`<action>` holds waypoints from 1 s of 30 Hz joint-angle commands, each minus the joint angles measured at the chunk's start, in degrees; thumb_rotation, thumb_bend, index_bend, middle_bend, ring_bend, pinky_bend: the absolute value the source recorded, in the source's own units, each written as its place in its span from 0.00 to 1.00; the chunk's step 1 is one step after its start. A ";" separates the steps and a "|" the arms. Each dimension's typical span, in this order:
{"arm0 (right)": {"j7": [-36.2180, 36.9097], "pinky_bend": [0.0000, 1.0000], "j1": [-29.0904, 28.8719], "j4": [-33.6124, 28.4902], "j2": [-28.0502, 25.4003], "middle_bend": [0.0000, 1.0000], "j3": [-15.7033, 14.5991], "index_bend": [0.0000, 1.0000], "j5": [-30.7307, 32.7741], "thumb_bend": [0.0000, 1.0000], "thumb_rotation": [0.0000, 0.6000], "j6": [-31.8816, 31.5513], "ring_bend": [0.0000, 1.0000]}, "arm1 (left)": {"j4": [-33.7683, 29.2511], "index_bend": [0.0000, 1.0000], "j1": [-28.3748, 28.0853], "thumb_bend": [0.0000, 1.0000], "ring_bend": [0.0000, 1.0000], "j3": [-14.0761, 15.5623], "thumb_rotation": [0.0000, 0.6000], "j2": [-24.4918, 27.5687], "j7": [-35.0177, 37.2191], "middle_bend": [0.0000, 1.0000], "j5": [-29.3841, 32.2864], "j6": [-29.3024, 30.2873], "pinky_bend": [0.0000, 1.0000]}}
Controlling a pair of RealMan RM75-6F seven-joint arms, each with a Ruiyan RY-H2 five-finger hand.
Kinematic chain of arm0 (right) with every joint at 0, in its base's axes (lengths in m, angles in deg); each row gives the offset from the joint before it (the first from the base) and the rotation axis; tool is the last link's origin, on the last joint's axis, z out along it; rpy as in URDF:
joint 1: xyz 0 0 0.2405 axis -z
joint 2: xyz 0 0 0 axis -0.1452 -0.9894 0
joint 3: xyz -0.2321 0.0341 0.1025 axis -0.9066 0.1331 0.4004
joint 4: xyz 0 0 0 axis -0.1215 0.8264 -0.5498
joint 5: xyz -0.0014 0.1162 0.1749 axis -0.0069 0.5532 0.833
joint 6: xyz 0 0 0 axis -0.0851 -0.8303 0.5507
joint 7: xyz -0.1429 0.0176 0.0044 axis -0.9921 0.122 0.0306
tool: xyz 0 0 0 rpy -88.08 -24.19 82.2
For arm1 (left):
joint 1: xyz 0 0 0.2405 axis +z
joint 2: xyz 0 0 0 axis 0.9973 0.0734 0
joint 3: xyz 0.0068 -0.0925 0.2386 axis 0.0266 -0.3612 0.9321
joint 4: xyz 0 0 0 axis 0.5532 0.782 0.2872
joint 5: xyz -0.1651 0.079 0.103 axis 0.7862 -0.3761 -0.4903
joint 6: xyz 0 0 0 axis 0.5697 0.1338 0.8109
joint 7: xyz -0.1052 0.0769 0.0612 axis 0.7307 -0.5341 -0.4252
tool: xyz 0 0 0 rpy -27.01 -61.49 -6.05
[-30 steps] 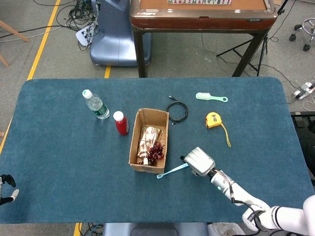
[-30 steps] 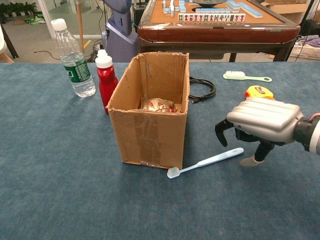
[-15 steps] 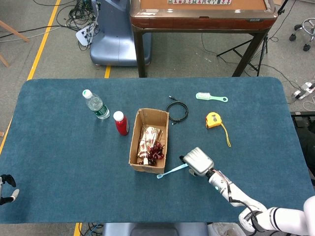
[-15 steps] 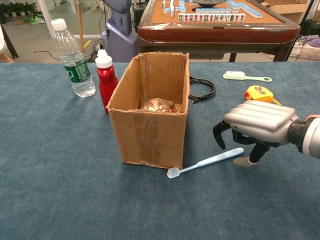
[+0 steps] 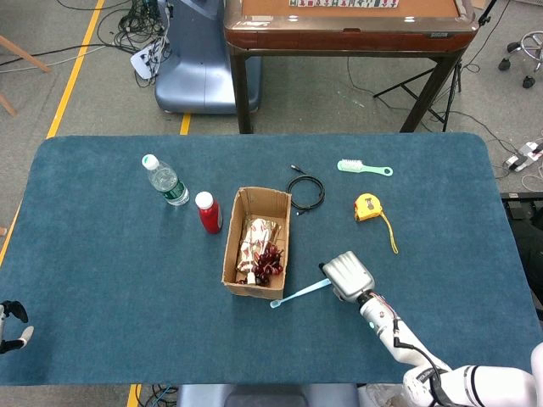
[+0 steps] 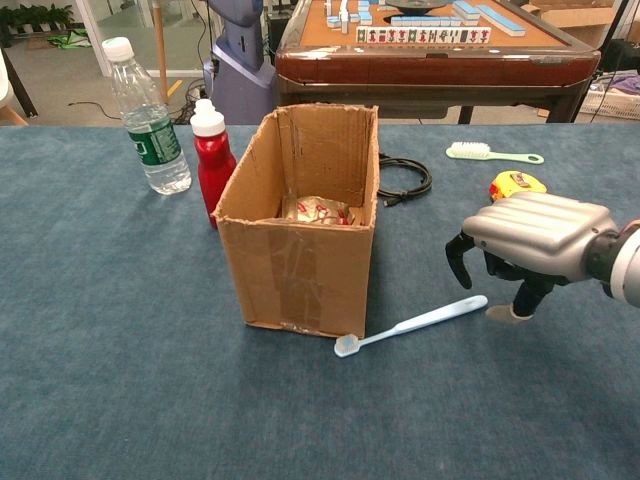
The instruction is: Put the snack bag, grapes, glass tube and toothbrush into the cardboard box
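The cardboard box [image 5: 229,240] [image 6: 300,250] stands open-topped at mid-table. Inside it lie the snack bag [image 5: 256,235] [image 6: 318,209] and the dark red grapes [image 5: 271,259]. I cannot make out the glass tube. The light blue toothbrush [image 5: 299,293] [image 6: 415,324] lies flat on the cloth by the box's near right corner, bristles towards the box. My right hand [image 5: 348,274] [image 6: 535,240] hovers over the handle's far end, fingers hanging down and apart from the thumb, holding nothing. At the near left table edge only part of my left hand [image 5: 10,324] shows, its fingers spread and empty.
A water bottle [image 5: 165,180] [image 6: 146,118] and a red bottle [image 5: 208,212] [image 6: 211,153] stand left of the box. Behind it to the right lie a black cable coil [image 5: 305,191], a green brush [image 5: 363,167] [image 6: 493,153] and a yellow tape measure [image 5: 368,206] [image 6: 517,183].
My right hand has shifted slightly right, away from the box. The toothbrush has not moved.
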State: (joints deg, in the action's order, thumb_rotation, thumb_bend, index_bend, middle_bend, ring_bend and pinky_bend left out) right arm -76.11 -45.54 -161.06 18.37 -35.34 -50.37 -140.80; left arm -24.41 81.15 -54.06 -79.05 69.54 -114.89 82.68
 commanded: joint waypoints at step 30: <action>-6.23 1.00 -5.23 0.30 1.44 1.00 -0.90 0.50 11.33 0.30 1.00 0.86 1.00 | 0.02 0.56 0.07 0.28 0.37 -0.10 1.00 0.24 0.62 0.46 0.13 -0.08 0.65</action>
State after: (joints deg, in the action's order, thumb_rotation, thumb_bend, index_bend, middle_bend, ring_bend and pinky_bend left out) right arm -82.25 -50.66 -160.85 19.74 -36.19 -39.15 -139.96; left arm -24.39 81.22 -54.16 -78.81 70.16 -114.76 82.59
